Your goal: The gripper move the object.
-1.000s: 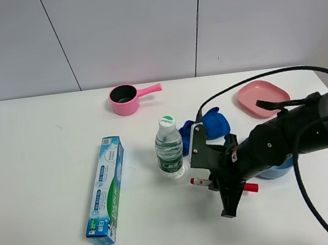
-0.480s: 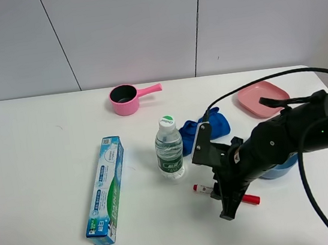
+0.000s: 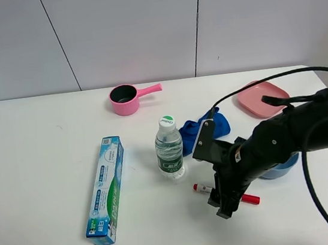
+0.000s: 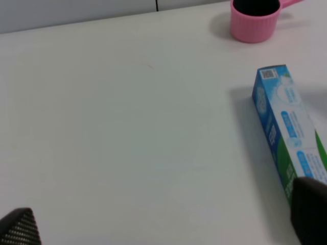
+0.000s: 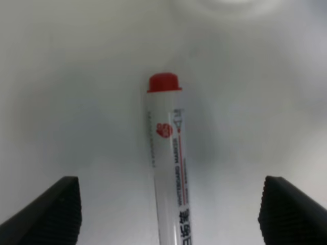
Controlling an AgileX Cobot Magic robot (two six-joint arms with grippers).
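**Right gripper, marker released**

Right gripper [image 5: 168, 206]: fingers spread, straddling the red-capped marker [image 5: 167, 168], which lies flat on the white table [image 3: 38, 175] near the water bottle [image 3: 169, 149]. The marker shifted slightly nearer a second ago and has rested since; the move is probably done.

Little wording fully readable.
Marker pen [image 5: 169, 168], front-right of bottle [image 3: 169, 149]: small red logo just below red cap, red and black print lines along white barrel, small print reading "WHITEBOARD MARKER".
Toothpaste box [image 4: 286, 127], left of bottle: QR code [image 4: 269, 74] on blue end, white panels, lettering illegible.
Bottle: green label, cap print unreadable.
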